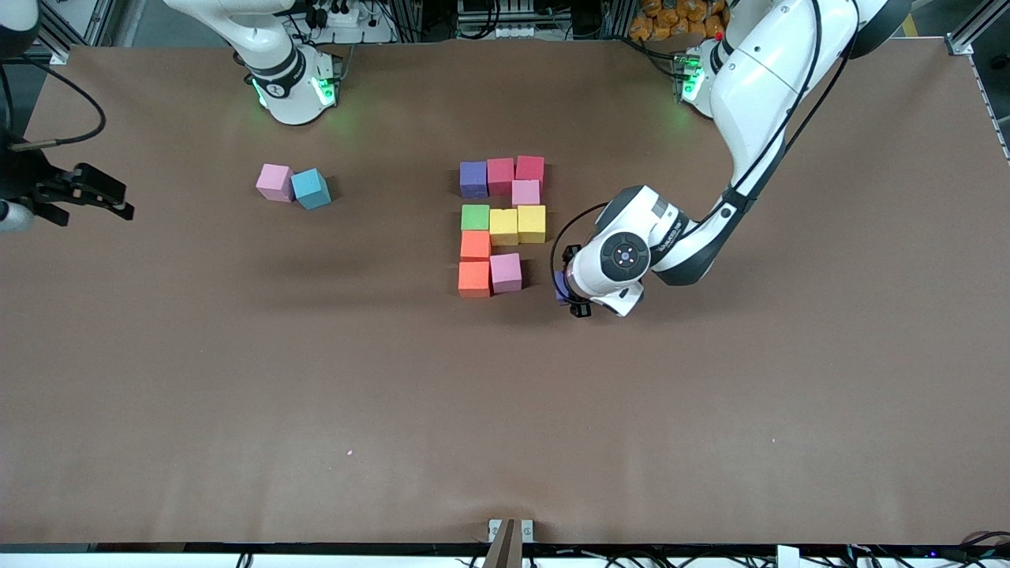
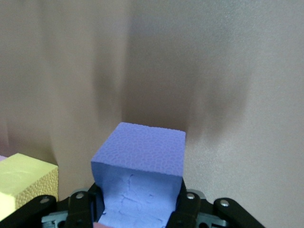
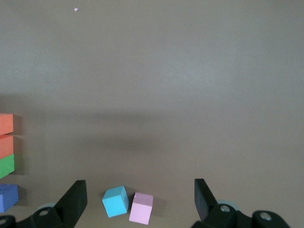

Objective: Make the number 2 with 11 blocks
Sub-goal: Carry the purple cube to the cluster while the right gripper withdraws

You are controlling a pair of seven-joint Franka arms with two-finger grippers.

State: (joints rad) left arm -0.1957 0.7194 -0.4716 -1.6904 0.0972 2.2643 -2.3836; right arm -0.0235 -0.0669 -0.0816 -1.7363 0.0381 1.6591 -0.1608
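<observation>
Left gripper [image 2: 137, 216] clamped on a purple block [image 2: 140, 175], just beside the pink block [image 1: 506, 272] of the number 2 [image 1: 502, 225]. Right gripper [image 3: 140, 202], jaws apart, waits at the table's right-arm end.

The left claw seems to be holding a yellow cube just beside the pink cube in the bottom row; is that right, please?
Not quite: the cube in the left claw is purple, not yellow, as the left wrist view shows. It is indeed beside the pink cube.

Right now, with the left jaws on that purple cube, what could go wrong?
1. The purple cube hangs beside the pink cube of the bottom row; lowering it could nudge that cube and break the row.
2. The left gripper grips it low, so it may tilt on release.
3. The right gripper waits open, so it cannot help.
</observation>
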